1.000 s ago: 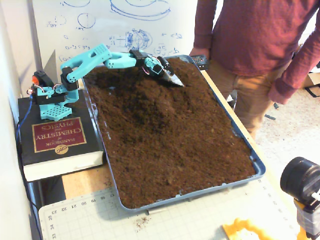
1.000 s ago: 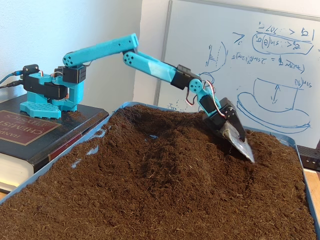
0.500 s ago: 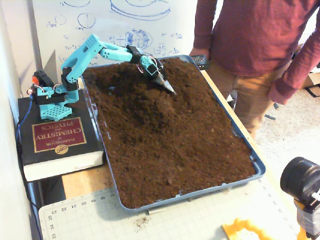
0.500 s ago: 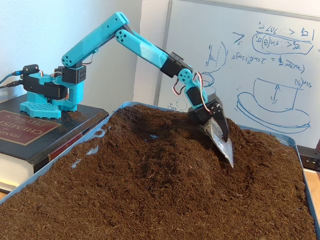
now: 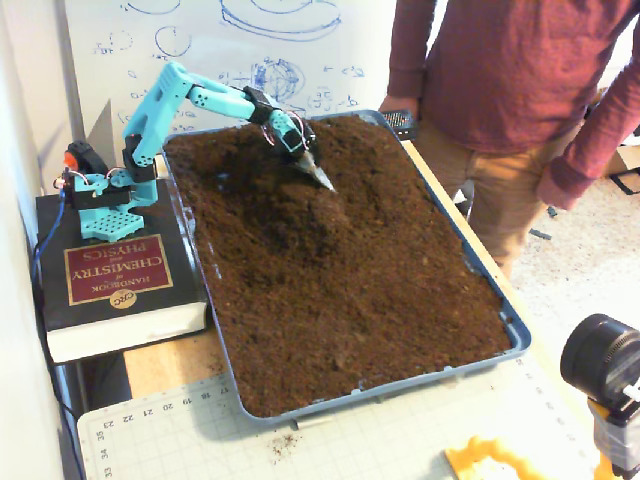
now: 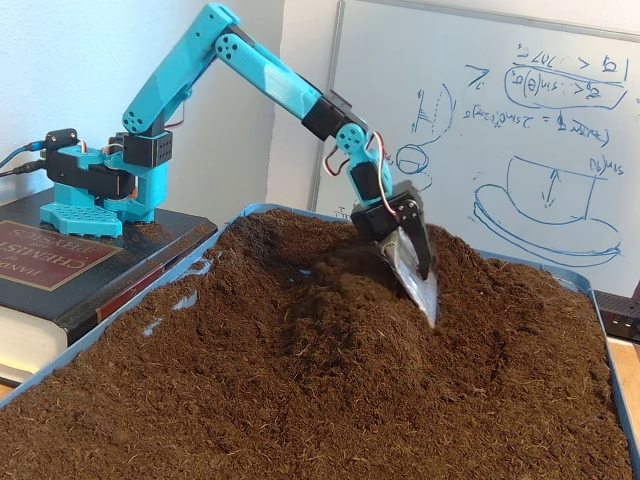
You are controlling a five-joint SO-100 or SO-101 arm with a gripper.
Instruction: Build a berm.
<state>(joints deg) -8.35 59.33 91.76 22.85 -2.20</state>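
Tray (image 5: 515,335): blue, shallow, filled almost edge to edge with loose brown soil (image 5: 380,290); rim also seen at the far side (image 6: 560,268).
Book (image 5: 115,275): thick, dark cover with a red label, lying flat left of the tray in the higher fixed view; carries the arm's base (image 5: 100,200).
Whiteboard (image 6: 520,130): behind the tray, covered in blue sketches and notes; upright beyond the jaws in the low fixed view.
Person (image 5: 500,90): red sweater, tan trousers, standing at the tray's far right corner, well apart from the jaws.
Cutting mat (image 5: 330,440): pale green, ruled, under the tray's near edge.
Camera lens (image 5: 600,360): black, at the lower right corner of the higher view, far from the jaws.
Yellow piece (image 5: 490,462): on the mat, bottom edge, partly cut off.
In the way: nothing between the jaws and the soil; only soil around the tip.
Berm (image 5: 300,215): raised mound of darker soil just beside and below the jaws, higher than the level soil nearer the camera; in the low view the hump (image 6: 345,310) sits left of the blade tip.
Arm (image 6: 250,75): turquoise, shoulder link steeply up, forearm sloping down over the tray, wrist bent downward.
Gripper (image 6: 420,285): pointing down and slightly right in the low view, grey blade-like tip touching the soil at the mound's flank; seen too from above (image 5: 315,172).
Jaws: together, nothing visibly held between them.
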